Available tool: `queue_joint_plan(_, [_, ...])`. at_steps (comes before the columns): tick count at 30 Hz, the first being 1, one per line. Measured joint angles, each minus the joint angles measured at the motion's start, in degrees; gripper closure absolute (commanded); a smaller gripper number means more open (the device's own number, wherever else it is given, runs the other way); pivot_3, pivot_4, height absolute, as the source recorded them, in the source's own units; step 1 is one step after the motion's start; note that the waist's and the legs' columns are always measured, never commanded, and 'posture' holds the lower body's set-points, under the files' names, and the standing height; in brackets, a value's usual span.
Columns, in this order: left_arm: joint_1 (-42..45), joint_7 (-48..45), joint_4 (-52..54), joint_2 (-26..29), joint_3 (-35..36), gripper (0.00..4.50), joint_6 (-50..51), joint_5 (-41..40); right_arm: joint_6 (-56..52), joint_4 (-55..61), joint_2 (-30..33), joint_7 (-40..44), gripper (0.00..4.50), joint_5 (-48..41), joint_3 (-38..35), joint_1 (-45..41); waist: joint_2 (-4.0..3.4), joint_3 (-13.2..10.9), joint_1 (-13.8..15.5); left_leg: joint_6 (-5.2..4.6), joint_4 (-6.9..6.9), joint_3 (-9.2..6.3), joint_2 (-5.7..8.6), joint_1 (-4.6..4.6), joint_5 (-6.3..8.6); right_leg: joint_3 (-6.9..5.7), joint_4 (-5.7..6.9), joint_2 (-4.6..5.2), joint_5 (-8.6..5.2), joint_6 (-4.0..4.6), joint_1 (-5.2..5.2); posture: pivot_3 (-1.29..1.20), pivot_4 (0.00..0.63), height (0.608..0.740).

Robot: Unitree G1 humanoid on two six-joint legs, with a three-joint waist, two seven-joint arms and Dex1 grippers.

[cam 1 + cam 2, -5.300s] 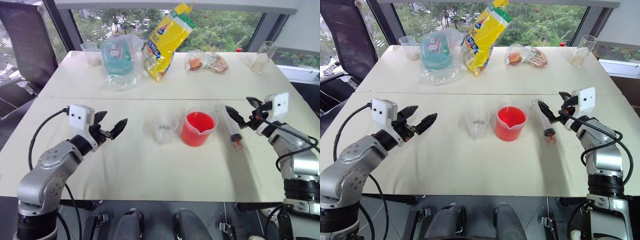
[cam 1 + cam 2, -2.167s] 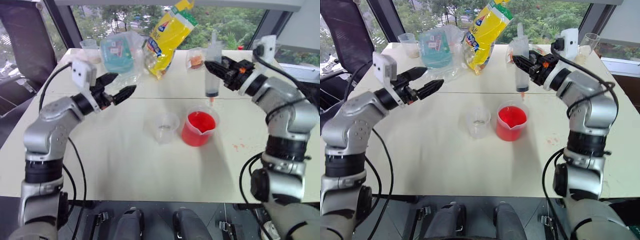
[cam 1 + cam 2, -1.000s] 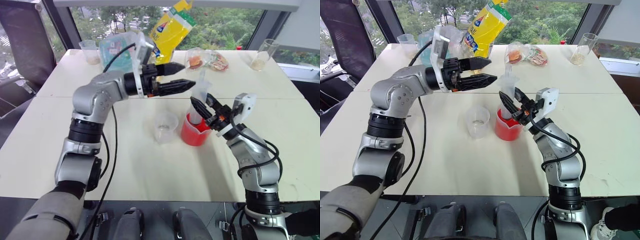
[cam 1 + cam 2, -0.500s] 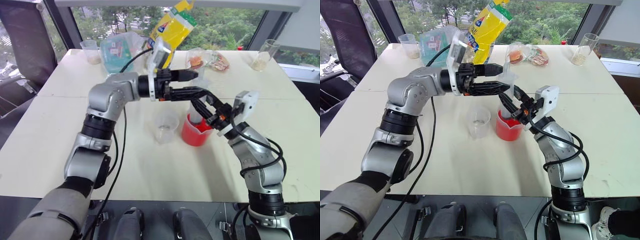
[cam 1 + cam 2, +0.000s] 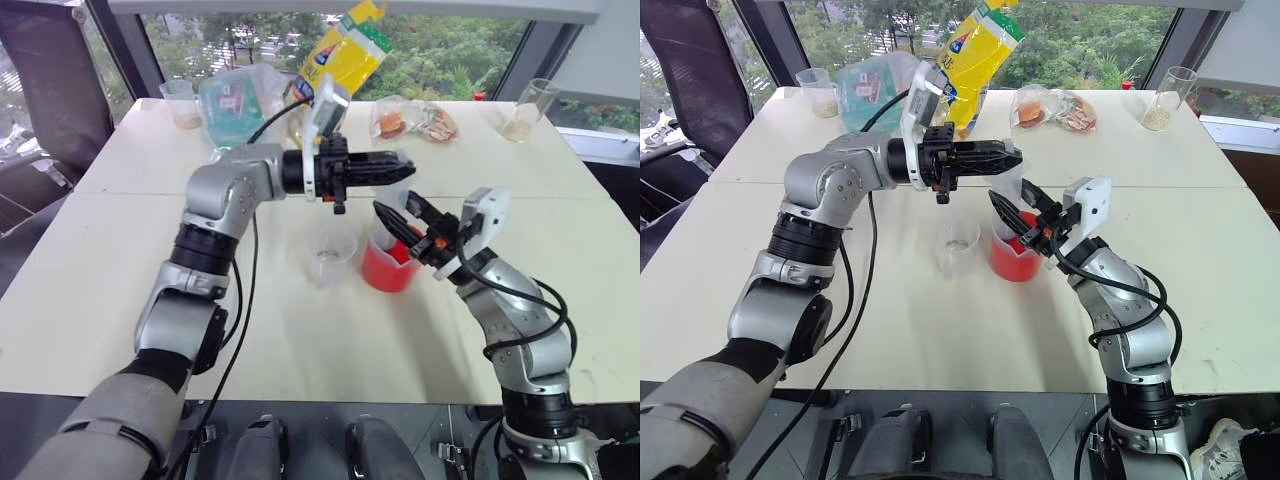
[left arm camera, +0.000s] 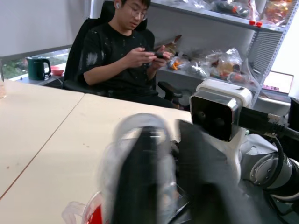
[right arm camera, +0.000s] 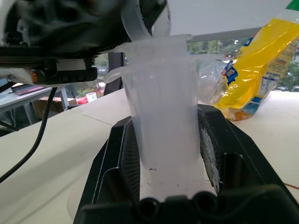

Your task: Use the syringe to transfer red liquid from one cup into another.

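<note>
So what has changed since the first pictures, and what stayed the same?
The right gripper picked the syringe up from the table and stood it, tip down, in the beaker of red liquid. The left gripper swung across from the left and closed on the plunger top. The small cup, beaker and bags at the back kept their places.

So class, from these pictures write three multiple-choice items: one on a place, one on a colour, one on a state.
1. Where is the syringe tip?
A. over the red beaker
B. flat on the table
C. in the small cup

2. What colour is the tall bag at the back?
A. yellow
B. black
C. purple

3. How is the right end effector?
A. open, empty
B. shut on the syringe barrel
C. holding the small cup

Answers: A, it stands at the beaker; A, yellow; B, its fingers clamp the barrel.
</note>
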State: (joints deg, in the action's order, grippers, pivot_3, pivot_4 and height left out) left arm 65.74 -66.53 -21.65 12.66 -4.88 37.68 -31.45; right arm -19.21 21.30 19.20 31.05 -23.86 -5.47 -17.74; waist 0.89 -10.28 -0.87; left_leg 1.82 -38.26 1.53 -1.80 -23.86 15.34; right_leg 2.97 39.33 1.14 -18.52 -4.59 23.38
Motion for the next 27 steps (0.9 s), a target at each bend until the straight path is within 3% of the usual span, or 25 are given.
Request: queue_joint_plan(27, [7.9, -1.2, -10.5, -2.0, 0.1, 4.46, -3.5, 0.9, 2.0, 0.0, 2.3, -0.3, 3.09, -2.1, -1.8, 2.2, 0.0, 0.0, 0.0, 0.0, 0.0, 0.0, 0.01, 0.0, 0.0, 0.0, 0.0, -0.03, 0.0, 0.0, 0.0, 0.0, 0.15, 0.74])
